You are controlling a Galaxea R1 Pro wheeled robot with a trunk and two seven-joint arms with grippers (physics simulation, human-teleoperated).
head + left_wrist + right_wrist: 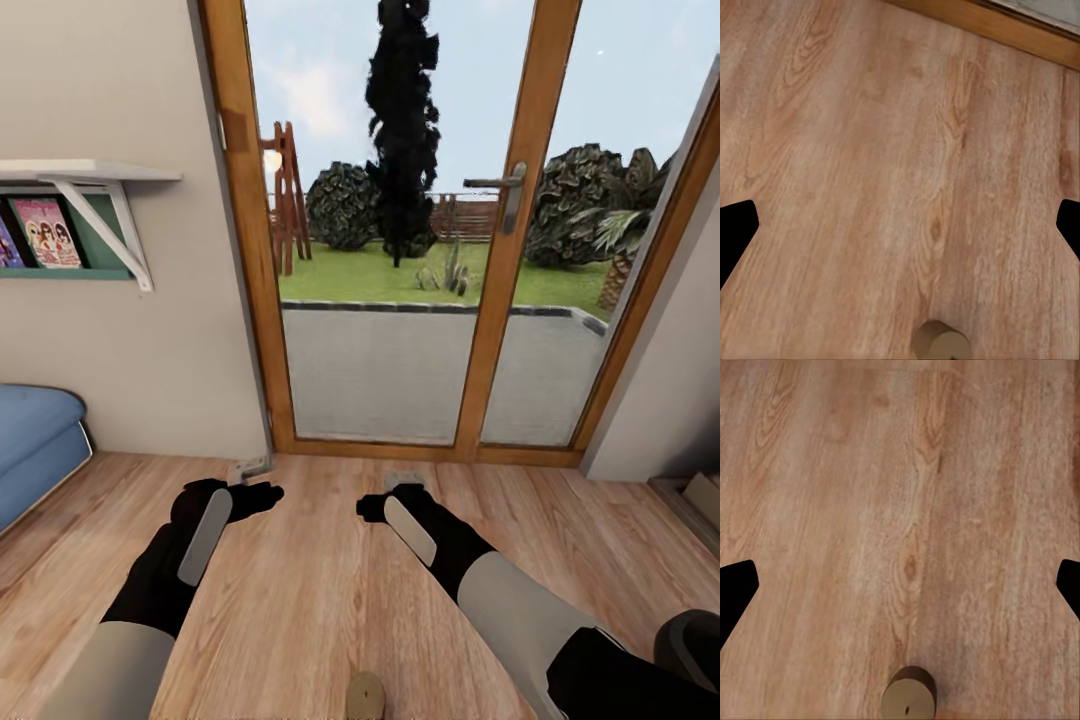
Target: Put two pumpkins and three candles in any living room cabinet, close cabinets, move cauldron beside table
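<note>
Room: wood-plank floor (330,590) in warm brown with visible grain and knots; beige wall at left of the head view.
Door: glazed double door (400,230) in an orange-brown wooden frame, upper centre of the head view, with a grey lever handle (505,185); lawn, dark trees and shrubs outside.
Shelf: white bracketed shelf (90,172) at upper left, books with coloured covers beneath it.
Sofa: blue padded edge (35,440) at the left border.
Candle: one short, stubby beige-tan cylinder (365,694) stands upright on the floor at the bottom centre of the head view, between the two arms and nearer the robot than both grippers. Flat round top, small dark wick mark visible in the right wrist view (907,701); also at the lower edge of the left wrist view (939,341).
Left gripper: (255,492) black, matte, lower left of centre; fingers spread wide, grasping nothing.
Right gripper: (385,500) black, lower centre; fingers spread wide, grasping nothing.
Contact: both grippers apart from the candle.
</note>
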